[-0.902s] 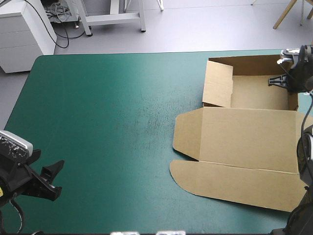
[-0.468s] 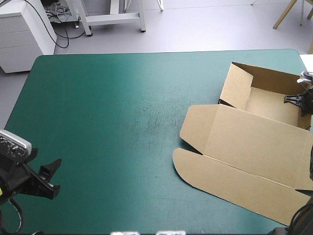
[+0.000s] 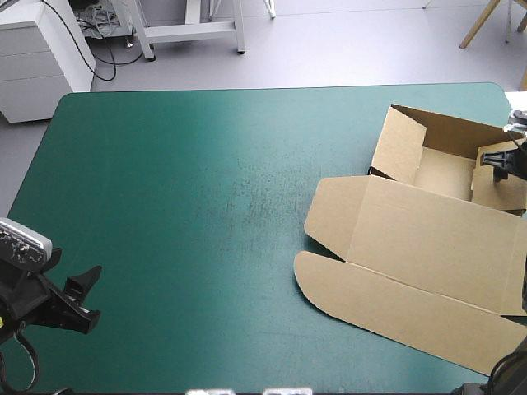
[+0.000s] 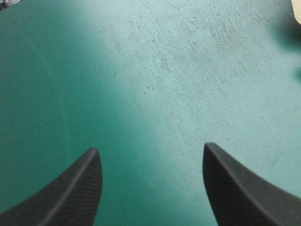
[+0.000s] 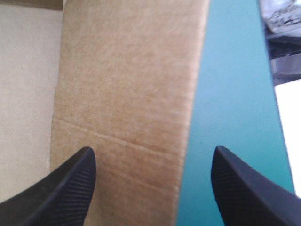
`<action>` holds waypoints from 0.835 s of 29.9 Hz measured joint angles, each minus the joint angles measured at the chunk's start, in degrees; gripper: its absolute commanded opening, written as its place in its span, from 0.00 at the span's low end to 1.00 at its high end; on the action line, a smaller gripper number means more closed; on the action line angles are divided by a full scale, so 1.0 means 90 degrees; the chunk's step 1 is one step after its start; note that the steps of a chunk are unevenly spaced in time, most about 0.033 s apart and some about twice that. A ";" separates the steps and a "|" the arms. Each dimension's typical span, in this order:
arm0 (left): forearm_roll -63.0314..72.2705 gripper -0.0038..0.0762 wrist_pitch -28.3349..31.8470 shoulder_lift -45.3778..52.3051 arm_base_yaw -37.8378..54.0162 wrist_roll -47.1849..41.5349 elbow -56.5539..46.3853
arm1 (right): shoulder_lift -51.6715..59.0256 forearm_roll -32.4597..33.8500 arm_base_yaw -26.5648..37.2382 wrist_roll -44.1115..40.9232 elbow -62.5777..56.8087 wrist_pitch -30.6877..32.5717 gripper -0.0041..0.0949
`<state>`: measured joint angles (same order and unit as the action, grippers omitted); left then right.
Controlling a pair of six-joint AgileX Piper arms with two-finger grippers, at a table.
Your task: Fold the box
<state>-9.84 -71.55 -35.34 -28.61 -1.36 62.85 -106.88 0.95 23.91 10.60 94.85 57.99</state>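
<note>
The brown box (image 3: 428,239) lies at the table's right side, turned a little. Its tray (image 3: 445,174) at the far right has walls raised, and the lid lies flat toward the front. My right gripper (image 3: 496,160) hovers at the tray's right wall, open. In the right wrist view the brown wall flap (image 5: 127,94) runs ahead of the right gripper (image 5: 153,188) between its spread black fingers, apart from both. My left gripper (image 3: 82,298) stands open near the front left corner, far from the box. The left gripper (image 4: 151,188) has only teal-green cover ahead of it.
The box's right side reaches the table's right edge (image 3: 517,107). A strip of teal-green cover (image 5: 230,117) shows beside the wall flap. A wide stretch of cover (image 3: 181,206) separates the box from my left gripper.
The right gripper pulled the box toward the right edge, turning it, then opened and let go of the right wall, which now leans inward. The left arm barely moved.
</note>
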 measured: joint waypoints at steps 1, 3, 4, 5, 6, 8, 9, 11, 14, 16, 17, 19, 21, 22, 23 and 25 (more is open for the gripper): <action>-0.0014 0.60 0.0000 0.0000 0.0000 0.0000 0.0000 | 0.0109 0.0035 0.0000 -0.0020 0.0049 0.0007 0.67; -0.0050 0.60 0.0000 0.0000 0.0000 0.0000 0.0000 | 0.0437 0.0004 0.0003 -0.0041 0.0150 0.0021 0.66; -0.0079 0.60 0.0000 0.0000 0.0000 0.0000 0.0000 | 0.0584 -0.0105 0.0003 -0.0041 0.0175 0.0042 0.65; -0.0133 0.60 0.0000 0.0000 0.0000 0.0000 0.0000 | 0.0778 -0.0237 0.0003 -0.0009 0.0195 0.0081 0.63; -0.0177 0.60 0.0000 0.0000 0.0000 0.0000 0.0000 | 0.0979 -0.0444 -0.0012 0.0048 0.0196 0.0133 0.62; -0.0288 0.60 0.0000 0.0000 0.0000 0.0000 0.0000 | 0.1365 -0.0832 -0.0107 0.0205 0.0196 0.0356 0.60; -0.0333 0.60 0.0000 0.0000 0.0000 0.0000 0.0000 | 0.1546 -0.0981 -0.0208 0.0270 0.0196 0.0474 0.60; -0.0378 0.60 0.0000 0.0000 0.0000 0.0000 0.0000 | 0.1860 -0.1138 -0.0523 0.0343 0.0196 0.0682 0.60; -0.0402 0.60 0.0012 0.0000 0.0000 0.0000 0.0000 | 0.2338 -0.1273 -0.1144 0.0378 0.0196 0.0939 0.60; -0.0453 0.60 0.0060 0.0000 0.0000 0.0000 0.0000 | 0.2708 -0.1315 -0.1617 0.0370 0.0148 0.1013 0.60; -0.0500 0.60 0.0117 0.0000 0.0000 -0.0016 0.0000 | 0.2870 -0.1330 -0.1801 0.0342 0.0110 0.1031 0.60; -0.0645 0.60 0.0209 0.0000 0.0000 -0.0086 0.0000 | 0.3310 -0.1333 -0.2253 0.0250 -0.0038 0.1061 0.60; -0.0874 0.60 0.0279 0.0000 0.0000 -0.0195 0.0000 | 0.3790 -0.1310 -0.2648 0.0139 -0.0233 0.1073 0.60; -0.0993 0.60 0.0304 0.0000 0.0000 -0.0251 0.0000 | 0.4043 -0.1261 -0.2865 0.0079 -0.0367 0.1073 0.60; -0.1069 0.60 0.0310 0.0000 0.0000 -0.0294 0.0000 | 0.4254 -0.1204 -0.3073 0.0042 -0.0488 0.1063 0.59; -0.1160 0.60 0.0334 0.0000 0.0000 -0.0339 0.0000 | 0.4818 -0.1074 -0.3464 0.0003 -0.0870 0.0918 0.55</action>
<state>-20.28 -68.54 -35.34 -28.61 -4.41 62.85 -63.51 -8.72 -7.26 10.62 87.02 66.25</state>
